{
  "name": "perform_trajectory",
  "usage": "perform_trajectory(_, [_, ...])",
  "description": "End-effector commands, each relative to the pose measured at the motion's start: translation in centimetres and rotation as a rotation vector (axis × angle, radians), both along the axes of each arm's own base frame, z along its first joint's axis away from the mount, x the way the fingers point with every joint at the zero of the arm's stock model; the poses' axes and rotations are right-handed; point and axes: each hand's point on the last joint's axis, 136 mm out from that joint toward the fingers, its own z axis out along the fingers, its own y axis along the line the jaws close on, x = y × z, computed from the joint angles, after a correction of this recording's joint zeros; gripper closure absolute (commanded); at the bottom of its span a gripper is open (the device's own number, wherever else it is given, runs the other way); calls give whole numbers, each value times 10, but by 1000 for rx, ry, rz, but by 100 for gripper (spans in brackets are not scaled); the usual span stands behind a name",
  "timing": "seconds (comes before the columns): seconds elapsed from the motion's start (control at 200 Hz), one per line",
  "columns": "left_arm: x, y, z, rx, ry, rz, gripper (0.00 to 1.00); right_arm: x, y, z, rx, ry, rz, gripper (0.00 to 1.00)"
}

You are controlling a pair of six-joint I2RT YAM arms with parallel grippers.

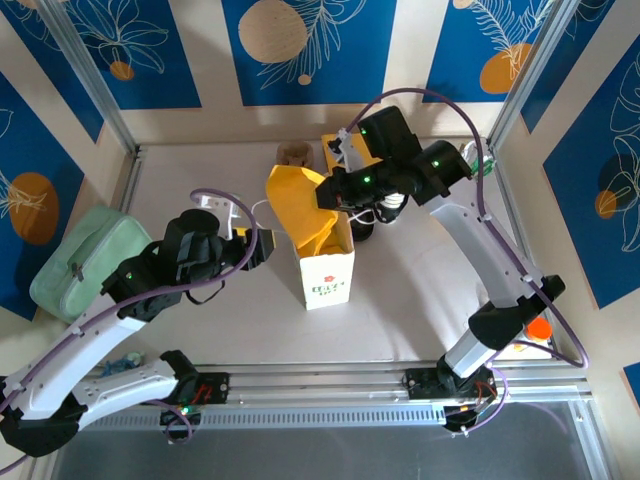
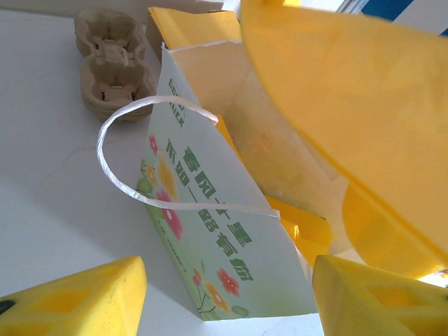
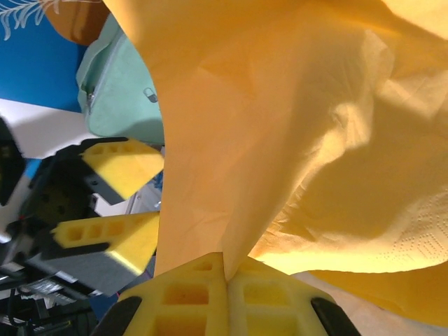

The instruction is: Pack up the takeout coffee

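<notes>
Centrally, one paper bag (image 1: 327, 275), one yellow napkin (image 3: 294, 140) pinched in right hand (image 3: 227, 280), left hand (image 1: 264, 247) spread alongside

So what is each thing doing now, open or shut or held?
paper bag: upright, top open.
yellow napkin: pinched, hanging over the bag's mouth.
right gripper: shut on the yellow napkin.
left gripper: open, beside the bag, holding nothing.
mint green pouch: lying flat, looks zipped.
pulp cup carrier: empty.

Paper bag (image 2: 210, 273), lower centre of left wrist view: two slanted lines of green Chinese characters, one apparently "春风十里". Top view: print too small to read.
</notes>
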Motion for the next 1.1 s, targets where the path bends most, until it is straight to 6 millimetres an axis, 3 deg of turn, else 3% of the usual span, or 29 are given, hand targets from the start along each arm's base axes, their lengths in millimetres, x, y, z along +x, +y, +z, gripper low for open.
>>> perform_trajectory(0.0, [-1, -5, 5, -14, -16, -20, 36, 3, 4, -13, -20, -7, 18, 98])
perform_trajectory(0.235, [1, -6, 5, -13, -16, -21, 36, 13, -2, -54, -185, 30, -22, 99])
perform_trajectory(0.47, [0, -6, 3, -12, -12, -20, 36, 16, -10, -83, -350, 14, -42, 99])
perform_trajectory(1.095, [-1, -2, -1, -8, -4, -7, 36, 20, -29, -135, -717, -25, -76, 100])
